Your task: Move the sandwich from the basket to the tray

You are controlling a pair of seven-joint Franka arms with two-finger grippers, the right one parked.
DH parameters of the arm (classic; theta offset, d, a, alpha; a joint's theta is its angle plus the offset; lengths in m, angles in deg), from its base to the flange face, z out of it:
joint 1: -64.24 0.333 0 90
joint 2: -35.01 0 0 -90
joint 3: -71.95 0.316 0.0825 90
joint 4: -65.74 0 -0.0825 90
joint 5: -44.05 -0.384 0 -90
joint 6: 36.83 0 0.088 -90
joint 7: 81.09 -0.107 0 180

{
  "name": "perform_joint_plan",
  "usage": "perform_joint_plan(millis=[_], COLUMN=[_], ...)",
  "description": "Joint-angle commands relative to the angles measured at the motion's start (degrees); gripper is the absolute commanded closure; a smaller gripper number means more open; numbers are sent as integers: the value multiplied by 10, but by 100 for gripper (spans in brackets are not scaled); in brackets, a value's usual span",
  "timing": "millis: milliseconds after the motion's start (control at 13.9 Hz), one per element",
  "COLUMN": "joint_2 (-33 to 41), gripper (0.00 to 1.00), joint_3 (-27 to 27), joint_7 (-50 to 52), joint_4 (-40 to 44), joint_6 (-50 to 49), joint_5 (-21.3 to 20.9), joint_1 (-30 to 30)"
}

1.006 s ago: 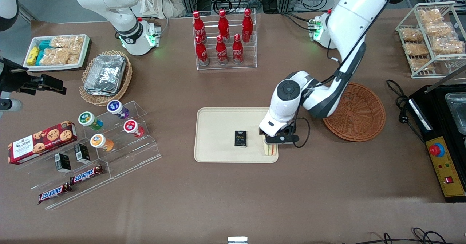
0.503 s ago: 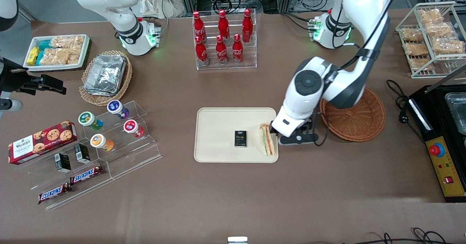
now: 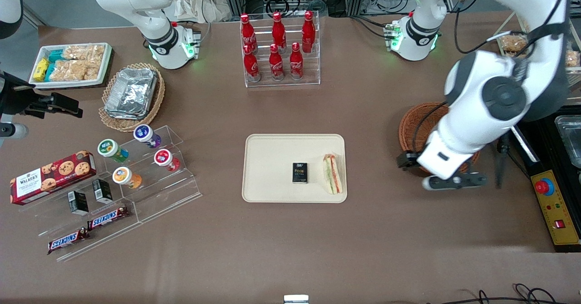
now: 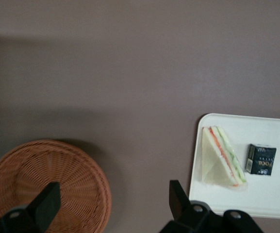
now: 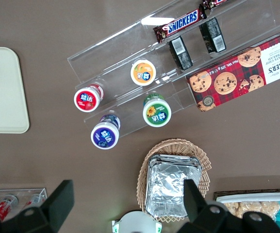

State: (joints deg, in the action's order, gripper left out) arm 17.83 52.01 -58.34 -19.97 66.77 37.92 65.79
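The gripper [image 3: 447, 181] hangs above the desk [image 3: 290, 240] at the near edge of the basket [image 3: 415, 129], toward the working arm's end and well apart from the tray [image 3: 272, 149]. In the left wrist view its two dark fingers [image 4: 45, 206] stand wide apart with only bare desk and wicker between them, so it is spread open and carries nothing.

Outward from there, the basket [image 4: 47, 187] shows a plain woven inside with nothing in it. Past a stretch of bare desk lies the tray [image 4: 275, 131], and the sandwich [image 3: 332, 174] rests on it, close to the tray's edge that faces the basket, its green, orange-red and white filling layers turned up toward the front camera. Just beside it on the tray, not touching, sits a small dark box [image 3: 299, 173].

By how things lie, the placing looks done. Should the sandwich [image 4: 222, 158] need taking up again, it would likely be light and soft: pale bread that dents under pressure, and layers that could slide apart or squeeze out. A gentle hold across the two flat bread faces, near the middle of the wedge and not at its thin tip, seems safest, with only enough closing force to lift it.
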Motion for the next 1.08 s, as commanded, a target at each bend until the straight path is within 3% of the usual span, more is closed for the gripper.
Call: perform_joint_plan(millis=[0,215,359,431,646,1006], joint_2=[-1,30,46,72,114,123], gripper=[1,1,2,2,2,2], joint_3=[-5,-4,-3,29,216,231], joint_7=[-5,-24,-94,-118,-162,-190], joint_4=[74,81,82,75,58,56], joint_6=[-78,-117,-148,-152,-176,-182], joint_5=[6,9,20,34,77,73], joint_1=[-1,20,43,36,-100,-97])
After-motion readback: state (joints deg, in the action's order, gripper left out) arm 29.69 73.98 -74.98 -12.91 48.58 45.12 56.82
